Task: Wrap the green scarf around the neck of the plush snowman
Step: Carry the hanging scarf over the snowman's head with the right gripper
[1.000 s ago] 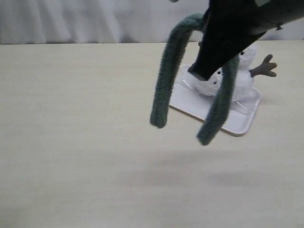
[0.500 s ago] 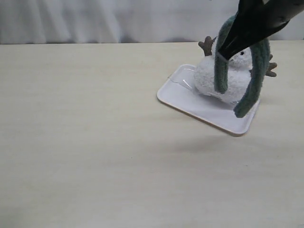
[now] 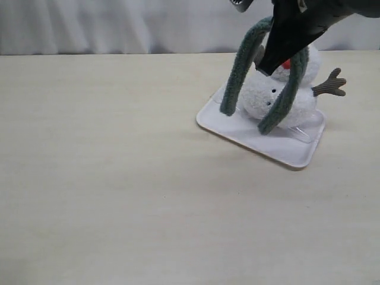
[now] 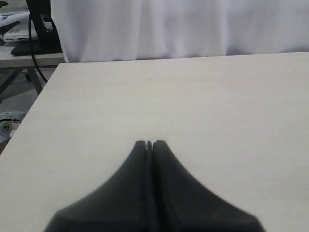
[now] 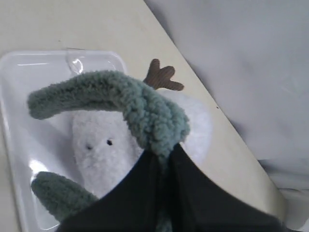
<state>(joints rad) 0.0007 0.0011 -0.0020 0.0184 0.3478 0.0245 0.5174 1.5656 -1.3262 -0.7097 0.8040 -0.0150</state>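
A pale cream table (image 3: 119,190) with a faint wood grain fills most of the exterior view, and white pleated curtains (image 3: 119,27) hang behind its far edge. On the right part of the tabletop lies a white tray (image 3: 294,153), set at an angle to the table's edge. The plush snowman (image 3: 261,98) sits upright on it, a brown twig arm (image 3: 330,85) sticking out to one side and its red nose (image 3: 286,64) just showing.

The right gripper (image 3: 265,66) hangs over the snowman's head, clamped on the middle of the green scarf (image 3: 238,71). The scarf droops from it in an arch. One end hangs beside the snowman, above the tray's left part. The other falls across the front of the white body. Whether either end touches the tray cannot be told. The scarf is not around the neck.

In the left wrist view the left gripper (image 4: 150,144) hovers over bare tabletop with its fingers pressed together and nothing between them. Past the table's side edge stand a second desk (image 4: 29,57) with a black cable (image 4: 33,46) and grey floor below.
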